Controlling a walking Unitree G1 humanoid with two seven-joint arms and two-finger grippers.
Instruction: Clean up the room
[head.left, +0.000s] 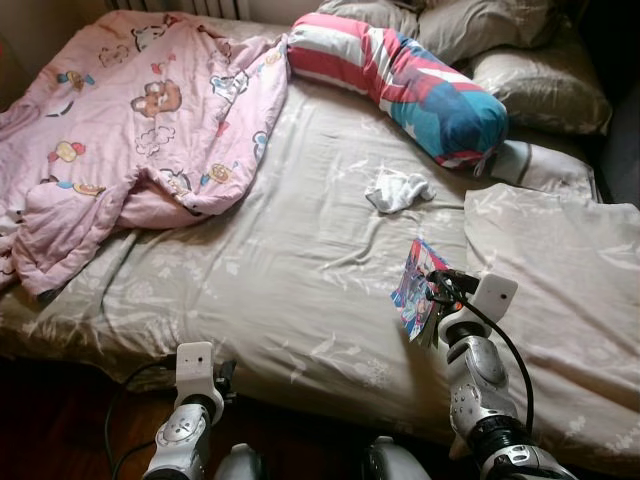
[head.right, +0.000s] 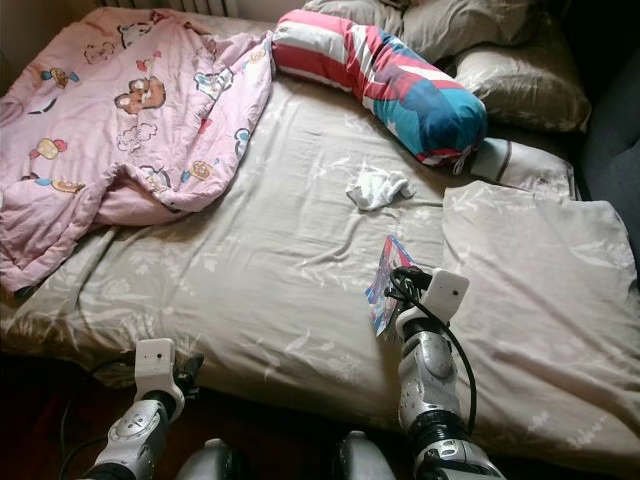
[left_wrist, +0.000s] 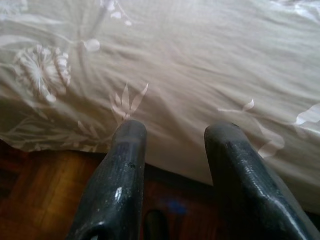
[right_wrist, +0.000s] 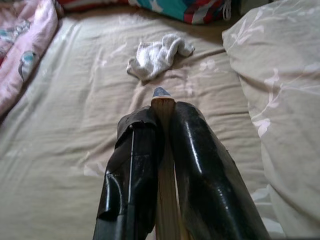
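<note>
My right gripper (head.left: 428, 300) is shut on a thin colourful book (head.left: 414, 284), held edge-up well above the beige bed sheet (head.left: 300, 280). In the right wrist view the book's page edges show between the two black fingers (right_wrist: 135, 150). A crumpled white sock (head.left: 397, 189) lies on the sheet beyond the book, also in the right wrist view as the white sock (right_wrist: 157, 55). My left gripper (left_wrist: 175, 132) is open with nothing between its fingers, hanging at the bed's front edge over the wooden floor (left_wrist: 30, 200).
A pink cartoon-print quilt (head.left: 130, 120) is bunched at the far left of the bed. A striped red, white and blue bolster (head.left: 400, 80) lies at the back, with beige pillows (head.left: 530, 80) behind. A folded beige duvet (head.left: 560, 290) covers the right side.
</note>
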